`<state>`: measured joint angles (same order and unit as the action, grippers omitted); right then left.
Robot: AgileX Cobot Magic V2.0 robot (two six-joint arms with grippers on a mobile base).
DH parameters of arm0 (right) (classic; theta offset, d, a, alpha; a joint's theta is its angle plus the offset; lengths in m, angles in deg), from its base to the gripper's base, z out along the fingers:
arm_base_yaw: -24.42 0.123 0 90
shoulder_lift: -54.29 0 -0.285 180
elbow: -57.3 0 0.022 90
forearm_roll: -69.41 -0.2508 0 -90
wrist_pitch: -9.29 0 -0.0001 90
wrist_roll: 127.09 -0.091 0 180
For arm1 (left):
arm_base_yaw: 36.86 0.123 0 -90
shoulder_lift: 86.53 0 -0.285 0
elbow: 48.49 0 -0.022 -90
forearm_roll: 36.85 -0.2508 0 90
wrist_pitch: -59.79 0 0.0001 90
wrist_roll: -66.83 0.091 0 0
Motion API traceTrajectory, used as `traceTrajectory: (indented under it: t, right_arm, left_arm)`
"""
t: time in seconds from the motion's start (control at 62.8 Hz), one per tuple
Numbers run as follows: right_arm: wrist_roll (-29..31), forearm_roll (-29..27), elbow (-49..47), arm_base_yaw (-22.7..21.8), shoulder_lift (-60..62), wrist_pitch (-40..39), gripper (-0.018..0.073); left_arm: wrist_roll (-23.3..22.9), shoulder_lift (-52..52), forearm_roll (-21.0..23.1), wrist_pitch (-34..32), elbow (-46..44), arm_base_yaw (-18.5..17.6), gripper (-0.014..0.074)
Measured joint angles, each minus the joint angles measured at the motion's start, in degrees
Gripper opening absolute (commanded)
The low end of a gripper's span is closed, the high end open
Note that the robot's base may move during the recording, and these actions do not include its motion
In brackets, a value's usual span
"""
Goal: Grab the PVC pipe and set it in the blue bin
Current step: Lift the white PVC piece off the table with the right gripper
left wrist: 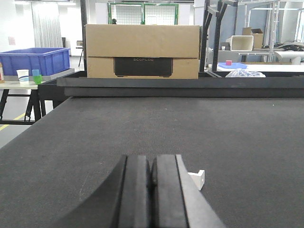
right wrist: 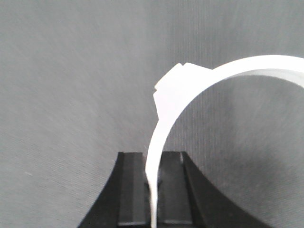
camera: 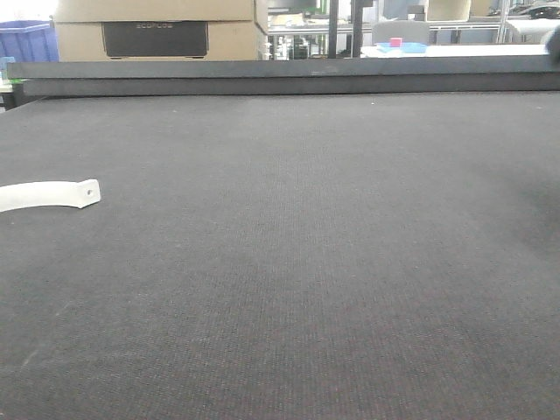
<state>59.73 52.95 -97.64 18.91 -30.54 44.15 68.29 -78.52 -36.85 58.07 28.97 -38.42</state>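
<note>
R hand (right wrist: 153,164): clenched on a white curved PVC piece (right wrist: 190,83). Thin strip is pinched btw the fingers, arc rises and runs off to view right, over the dark worktop (right wrist: 57,71).

L hand (left wrist: 151,166): clenched on nothing, low over worktop. A white tab (left wrist: 197,179) lies just beside it.

Front view: white curved strip (camera: 52,194) w/ hole at its end lies flat at left edge. Can't tell if it's the same part as the tab.

Far: cardboard box (left wrist: 142,50) behind worktop's back rail. Blue bin (left wrist: 35,61) is back left, on a side table, well apart from both hands.

White PVC piece (camera: 48,194) partly beyond the front view's left edge
</note>
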Motion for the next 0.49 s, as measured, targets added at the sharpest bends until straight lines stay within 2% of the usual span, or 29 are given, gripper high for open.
traceTrajectory:
  t: [0.366, 0.494]
  right_arm:
    - [0.0, -0.9, -0.1, 0.0, 15.9, 2.0, -0.0168]
    - [0.0, -1.1, -0.1, 0.0, 22.1, 3.4, -0.0168]
  left_arm:
    - [0.0, 0.0, 0.0, -0.5, 0.0, 0.0, -0.0111]
    - [0.0, 0.0, 4.4, -0.7, 0.0, 0.0, -0.0111]
